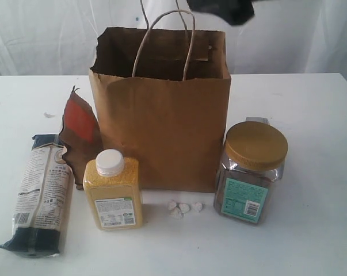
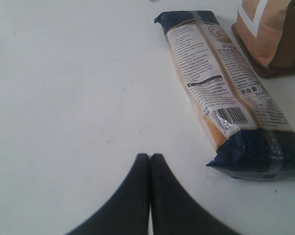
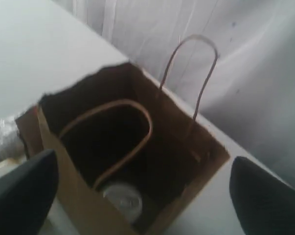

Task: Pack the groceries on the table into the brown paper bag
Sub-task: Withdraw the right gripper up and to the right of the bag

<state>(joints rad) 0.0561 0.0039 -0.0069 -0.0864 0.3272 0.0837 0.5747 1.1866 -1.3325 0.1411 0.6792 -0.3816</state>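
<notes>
Long noodle packet (image 2: 220, 88), slick-wrapped, light and probably brittle, lies flat on the table (image 2: 64, 73) just ahead of the clenched, empty left gripper (image 2: 149, 161), best pinched across its narrow middle, while the right gripper (image 3: 145, 186) hangs spread and empty above the brown paper bag (image 1: 161, 132).

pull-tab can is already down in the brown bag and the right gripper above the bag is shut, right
Not quite. The pull-tab can does lie at the bottom of the brown paper bag, but the right gripper above it is open, not shut: the right wrist view shows its jaws wide apart.
</notes>
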